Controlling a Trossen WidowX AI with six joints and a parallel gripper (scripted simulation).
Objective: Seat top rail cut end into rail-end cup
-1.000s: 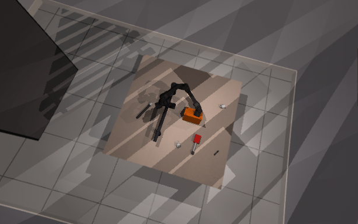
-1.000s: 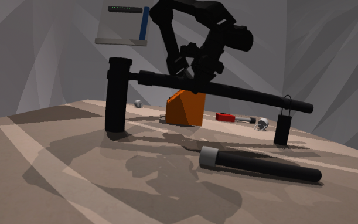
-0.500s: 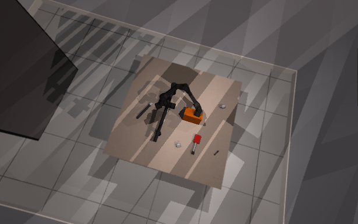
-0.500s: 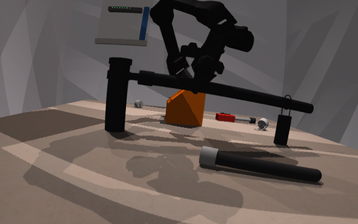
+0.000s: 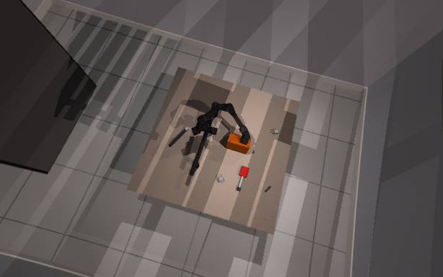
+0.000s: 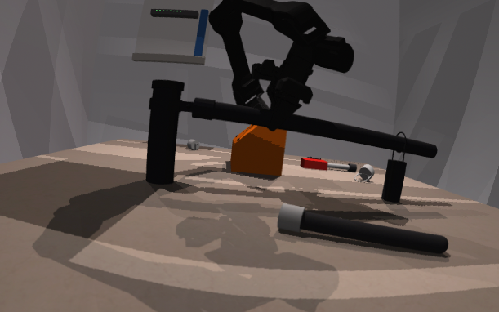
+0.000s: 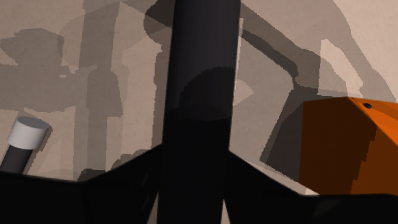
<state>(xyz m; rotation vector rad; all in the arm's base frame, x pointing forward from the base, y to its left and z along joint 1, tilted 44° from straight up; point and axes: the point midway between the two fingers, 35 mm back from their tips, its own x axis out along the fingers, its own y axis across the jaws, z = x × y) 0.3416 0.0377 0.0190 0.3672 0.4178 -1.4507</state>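
The black top rail slopes down to the right above the table. Its right part passes through the thin wire loop cap on the short black post. Its left end sits in the wider rail-end cup, which hangs on the brace band high on the big black post, just under the post cap. My gripper is shut on the rail nearer its left end, coming down from above.
An orange block holds the arm's base behind the rail. A spare black tube with a grey end lies on the table. A red-handled tool and small grey fittings lie beyond.
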